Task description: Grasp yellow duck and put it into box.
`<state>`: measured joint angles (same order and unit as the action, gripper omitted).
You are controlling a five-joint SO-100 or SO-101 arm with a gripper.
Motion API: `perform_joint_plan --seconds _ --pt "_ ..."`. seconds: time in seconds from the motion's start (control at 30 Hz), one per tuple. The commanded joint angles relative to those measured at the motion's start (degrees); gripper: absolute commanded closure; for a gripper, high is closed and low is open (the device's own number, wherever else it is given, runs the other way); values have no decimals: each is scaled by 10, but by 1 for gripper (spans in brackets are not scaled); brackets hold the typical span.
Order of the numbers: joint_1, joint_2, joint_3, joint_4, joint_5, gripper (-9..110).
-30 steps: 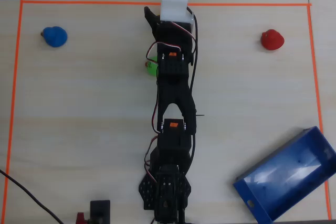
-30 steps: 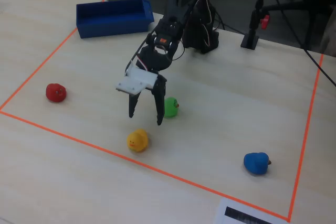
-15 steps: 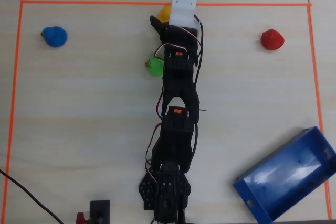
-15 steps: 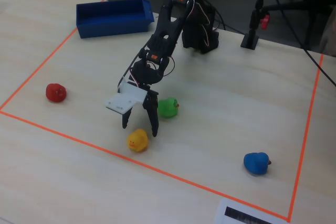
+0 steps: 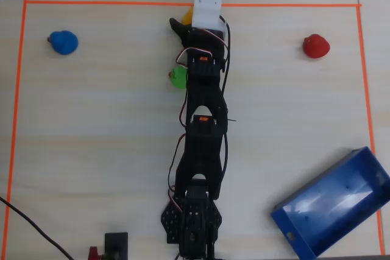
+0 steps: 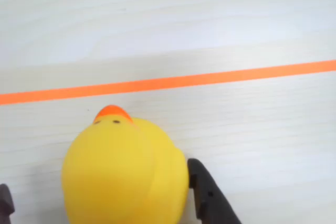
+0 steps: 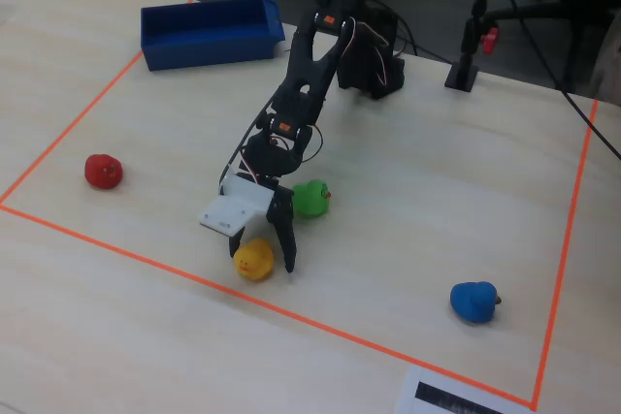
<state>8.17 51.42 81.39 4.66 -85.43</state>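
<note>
the wooden table (image 7: 408, 239) is marked with an orange tape line (image 7: 146, 259). the blue box (image 5: 334, 211) is seen in the overhead view at the lower right, well apart from the arm. the black arm (image 5: 201, 144) is stretched toward the far tape. the gripper (image 7: 260, 251) is spread around the yellow duck (image 6: 125, 177), one black finger (image 6: 210, 198) just beside its flank; contact cannot be told. a green duck (image 7: 310, 199) lies near, a red duck (image 7: 102, 171) and a blue duck (image 7: 473, 301) well apart.
</note>
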Motion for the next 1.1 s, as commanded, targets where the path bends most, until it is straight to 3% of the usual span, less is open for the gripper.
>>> perform_joint_plan --seconds 0.0,0.13,0.27,0.3,0.67,0.8,1.07 --pt "-9 1 -40 -10 -1 57" --pt "-8 -4 -44 -4 0 63" --pt "-4 -8 -51 -13 17 97" --pt "-4 -9 -51 -20 19 100" --pt "9 52 -44 11 63 101" --pt "11 137 -65 99 115 101" --pt "63 308 -163 401 205 101"
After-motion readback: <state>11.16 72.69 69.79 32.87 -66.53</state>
